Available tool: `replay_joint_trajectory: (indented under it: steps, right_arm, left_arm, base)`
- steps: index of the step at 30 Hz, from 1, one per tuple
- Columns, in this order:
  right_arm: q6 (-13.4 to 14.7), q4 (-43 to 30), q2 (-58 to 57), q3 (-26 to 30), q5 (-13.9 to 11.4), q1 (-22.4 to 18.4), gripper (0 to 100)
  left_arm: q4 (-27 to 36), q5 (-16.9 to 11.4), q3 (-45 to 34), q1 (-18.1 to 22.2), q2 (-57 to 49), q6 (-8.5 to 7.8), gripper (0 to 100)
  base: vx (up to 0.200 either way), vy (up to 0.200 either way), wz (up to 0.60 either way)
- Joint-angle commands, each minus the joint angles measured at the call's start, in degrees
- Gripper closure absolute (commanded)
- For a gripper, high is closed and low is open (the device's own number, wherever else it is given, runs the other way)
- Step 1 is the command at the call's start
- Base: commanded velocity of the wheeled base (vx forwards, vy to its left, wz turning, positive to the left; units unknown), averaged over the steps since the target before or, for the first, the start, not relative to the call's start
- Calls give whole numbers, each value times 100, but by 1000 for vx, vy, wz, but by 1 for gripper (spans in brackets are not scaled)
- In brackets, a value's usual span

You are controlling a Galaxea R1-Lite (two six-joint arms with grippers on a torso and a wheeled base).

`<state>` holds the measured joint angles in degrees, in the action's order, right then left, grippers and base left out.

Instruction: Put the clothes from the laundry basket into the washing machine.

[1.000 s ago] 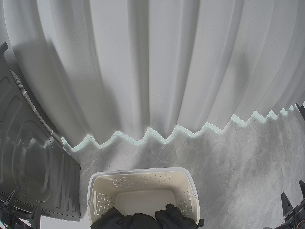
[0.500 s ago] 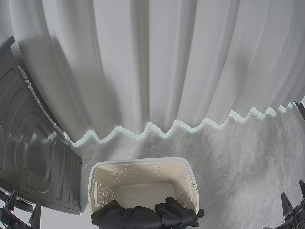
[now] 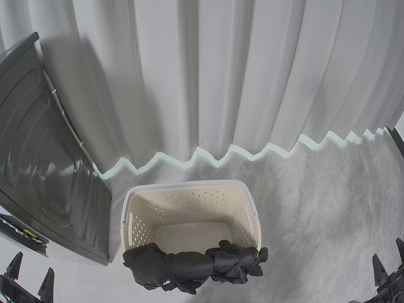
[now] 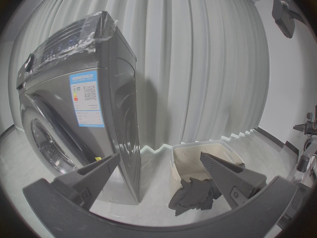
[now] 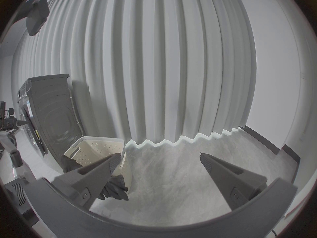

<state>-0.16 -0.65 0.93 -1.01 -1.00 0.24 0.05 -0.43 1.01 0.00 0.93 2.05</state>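
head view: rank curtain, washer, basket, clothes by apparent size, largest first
1. curtain: spans most of the picture.
2. washer: cut off at the left edge, yet looks larger than the basket.
3. basket.
4. clothes: draped over the basket's near rim, about as wide as it but less deep.

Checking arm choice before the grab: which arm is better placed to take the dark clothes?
Probably left. The left gripper is open, slightly nearer the clothes draped over the laundry basket rim, and the washing machine stands on that side. The right gripper, also open, is farther.
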Motion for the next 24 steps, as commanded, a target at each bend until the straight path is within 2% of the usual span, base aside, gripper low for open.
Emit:
replay_joint_trajectory:
  steps: [1, 24]
  right_arm:
    - [-2, 3, -93, 92, -6, 2, 0]
    - [-2, 3, -93, 92, 3, 2, 0]
  left_arm:
    - [-5, -1, -92, 0, -84, -3, 0]
    - [-5, -1, -92, 0, -84, -3, 0]
  base:
    - [-200, 0, 0]
    - [-200, 0, 0]
